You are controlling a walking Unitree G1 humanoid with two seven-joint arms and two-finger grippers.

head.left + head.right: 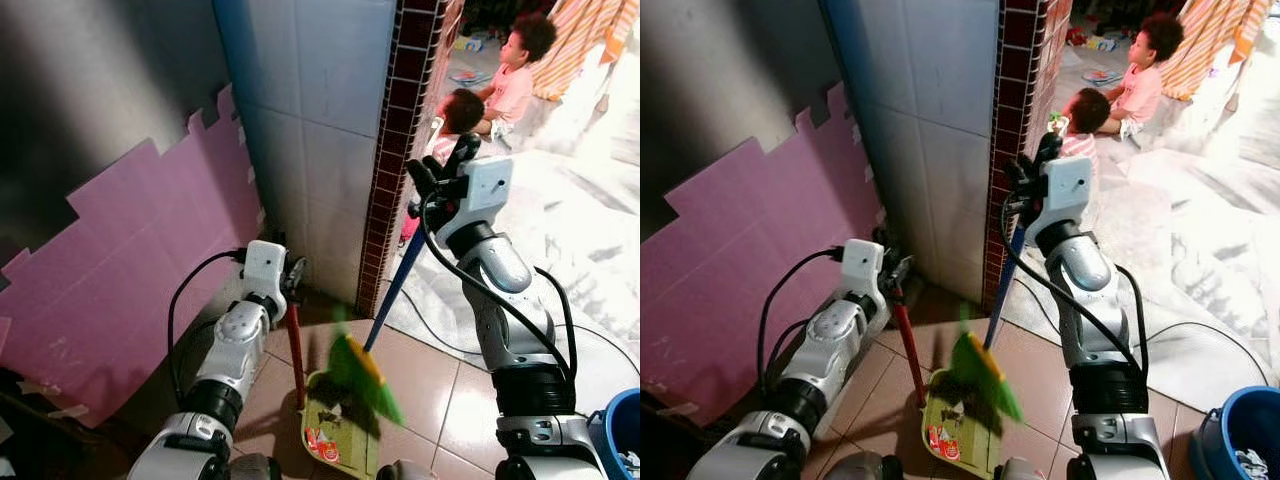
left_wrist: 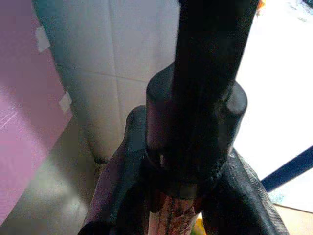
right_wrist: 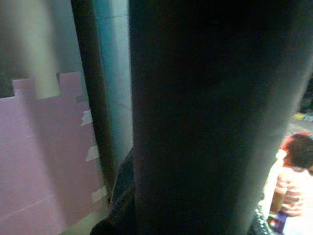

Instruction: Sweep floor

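Note:
A broom with a blue handle and blurred green bristles hangs over a pale green dustpan on the brown tiled floor. My right gripper is shut on the top of the blue handle, up by the brick pillar edge. The dustpan's red upright handle rises from the pan, and my left gripper is shut on its top. In the left wrist view the black fingers clamp the reddish handle. The right wrist view is mostly a dark blurred shaft.
A tiled wall with a dark brick edge stands just ahead; pink panels cover the wall at left. Two people sit on the pale floor beyond the corner. A blue bucket is at the lower right.

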